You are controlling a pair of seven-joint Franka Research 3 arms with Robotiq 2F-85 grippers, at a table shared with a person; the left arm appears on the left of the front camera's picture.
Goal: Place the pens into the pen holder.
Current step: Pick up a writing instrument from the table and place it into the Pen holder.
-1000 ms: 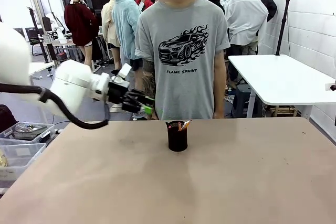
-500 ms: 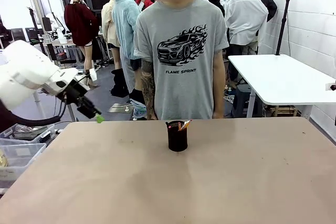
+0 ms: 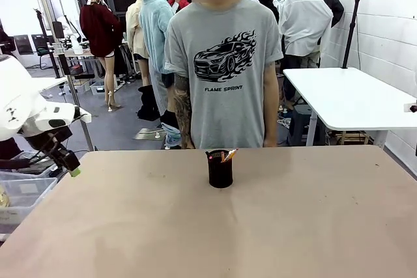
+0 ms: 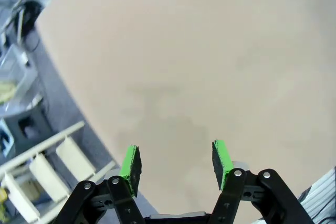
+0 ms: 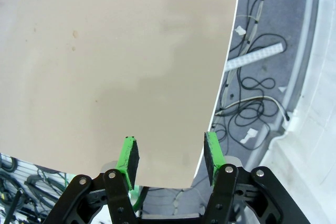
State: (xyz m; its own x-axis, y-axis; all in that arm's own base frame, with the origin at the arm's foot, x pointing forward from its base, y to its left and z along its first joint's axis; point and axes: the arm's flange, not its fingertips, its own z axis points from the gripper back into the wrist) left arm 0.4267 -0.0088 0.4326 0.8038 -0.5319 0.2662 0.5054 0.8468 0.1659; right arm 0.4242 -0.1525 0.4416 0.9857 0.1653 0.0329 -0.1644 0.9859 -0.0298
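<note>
- Green pads parted and bare: the left gripper (image 3: 73, 171) hangs at nine o'clock over the table's (image 3: 273, 226) left edge, gripping nothing.
- Centre table, toward twelve o'clock, sits the black mesh pen holder (image 3: 220, 169), upright in front of the person (image 3: 221, 63).
- An orange-tipped pen (image 3: 229, 155) pokes out of the rim, leaning toward one o'clock; the task looks done, so the next move is likely just to park.
- Right gripper (image 5: 167, 157) has its jaws apart, empty, over the table edge.
</note>
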